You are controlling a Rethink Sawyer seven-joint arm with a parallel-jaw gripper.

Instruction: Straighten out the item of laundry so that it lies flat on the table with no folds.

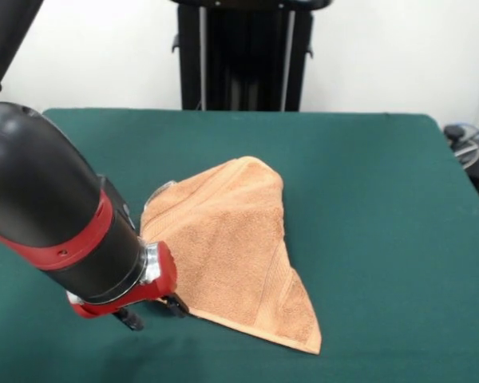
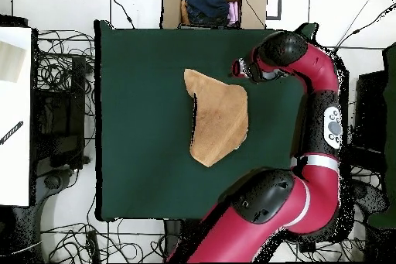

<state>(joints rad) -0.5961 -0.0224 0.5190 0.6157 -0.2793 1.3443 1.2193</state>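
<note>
The item of laundry (image 1: 231, 247) is a peach-orange towel folded over on itself into a rough triangle, with woven bands along its lower right side. It lies near the middle of the green table (image 1: 383, 199). A small pale label (image 1: 161, 190) sticks out at its left edge. My gripper (image 1: 154, 313) hangs low at the towel's near-left edge, open, with one black fingertip (image 1: 178, 305) right at the cloth's border and nothing held. From above, the towel (image 2: 220, 118) is a folded wedge on the table (image 2: 139, 121), and the gripper (image 2: 238, 68) stands just off its upper right corner.
My thick black and red arm link (image 1: 48, 215) covers the table's left part in the front view. Off the table, the overhead view has a cardboard box of clothes (image 2: 213, 5), a white desk (image 2: 15, 114) and floor cables (image 2: 62, 75).
</note>
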